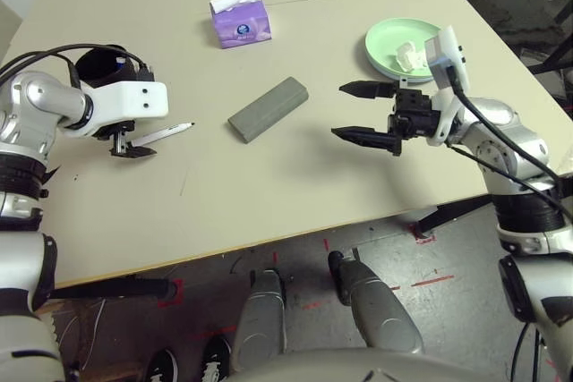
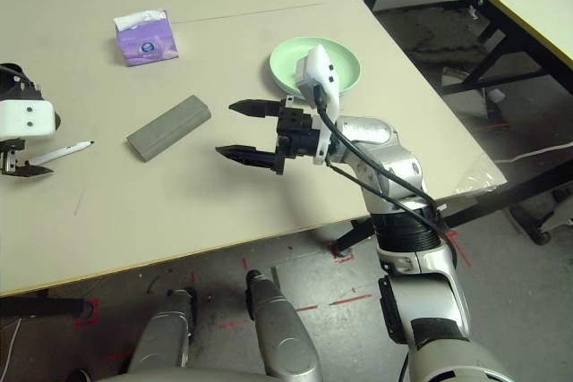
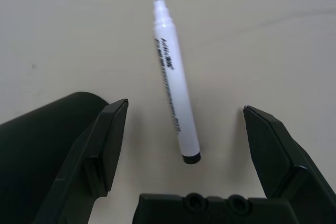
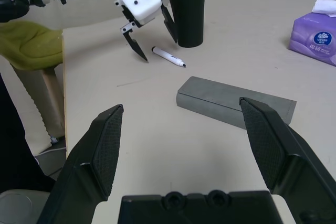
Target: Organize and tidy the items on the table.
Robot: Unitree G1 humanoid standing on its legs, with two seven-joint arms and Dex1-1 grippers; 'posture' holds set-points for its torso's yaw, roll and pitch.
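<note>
Marker: a white marker [image 3: 174,83] with small dark print along its barrel, a black end and a dark pointed tip is seen lying flat on the table [image 1: 295,194], at the left side
Left gripper: the left gripper [image 3: 185,129] is held spread wide just above the marker, one finger to each side, with nothing gripped
Black cup: a black cup [image 4: 187,15] is stood upright just beyond the left gripper, close to the marker
Glasses case: a grey oblong glasses case [image 1: 268,108] is laid closed near the table's middle
Right gripper: the right gripper [image 1: 365,114] is held fully spread and empty, right of the case, pointing left
Green plate: a pale green plate [image 2: 340,63] is set at the far right
Tissue box: a purple tissue box [image 1: 240,21] is placed far, beyond the case
</note>
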